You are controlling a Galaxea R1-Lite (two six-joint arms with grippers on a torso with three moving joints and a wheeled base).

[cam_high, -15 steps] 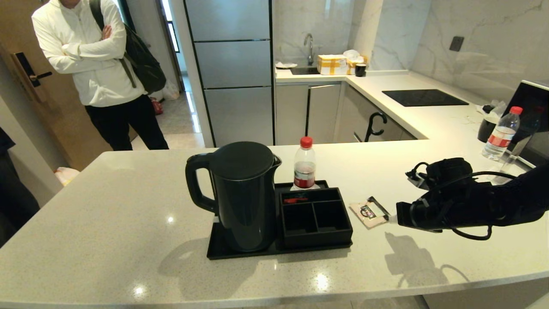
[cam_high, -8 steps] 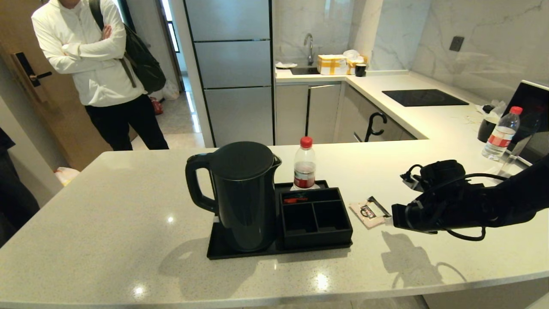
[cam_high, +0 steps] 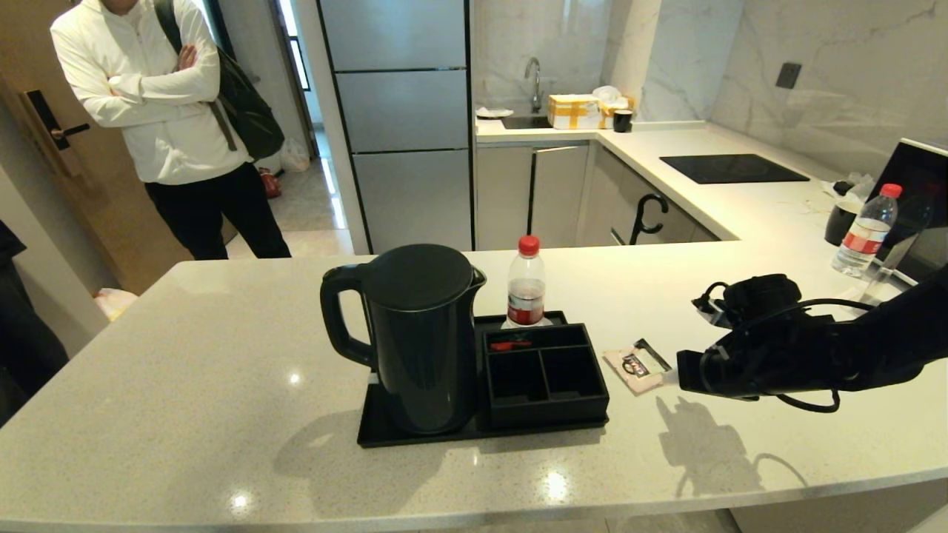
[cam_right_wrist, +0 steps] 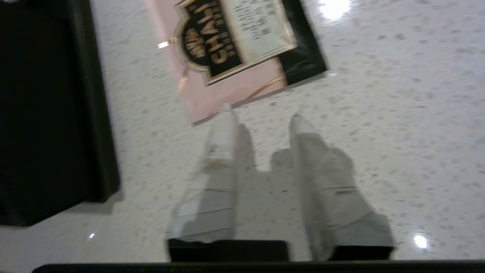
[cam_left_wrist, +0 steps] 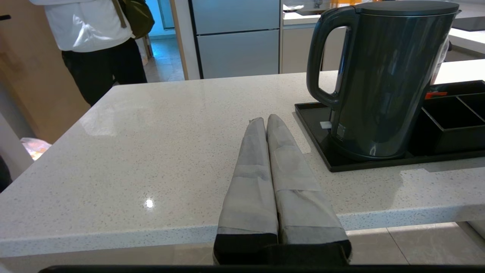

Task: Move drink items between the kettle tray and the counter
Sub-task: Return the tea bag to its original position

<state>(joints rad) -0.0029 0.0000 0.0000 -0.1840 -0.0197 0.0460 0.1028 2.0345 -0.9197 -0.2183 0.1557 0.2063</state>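
On the left, the left tool (cam_left_wrist: 265,123) is parked high at the near edge of the counter (cam_high: 222,385), its two padded fingers pressed together with nothing between them; it has no part in the present step. At about two o'clock from it in the left wrist view stands the kettle (cam_high: 418,337), upright on the left half of the kettle tray (cam_high: 370,433). The organiser box (cam_high: 544,374) fills the tray's right half, with a small red item in its far-left compartment and a red-capped bottle (cam_high: 526,285) just behind, at twelve o'clock of the box.

Just off the tray at three o'clock, the sachet (cam_high: 635,368) lies flat on the counter, close beside the organiser box and not touching it. The right tool (cam_right_wrist: 261,115) comes in low from three o'clock, fingers parted by a modest gap and gripping nothing; in the right wrist view one fingertip sits at the sachet's near edge, the other on bare stone beside it.

The step in hand looks like picking up the sachet to carry it into the organiser. A thin, flat packet on glossy stone will likely slide, so the next move calls for the fingers to shift over the packet, straddle an edge, press down and pinch before lifting.
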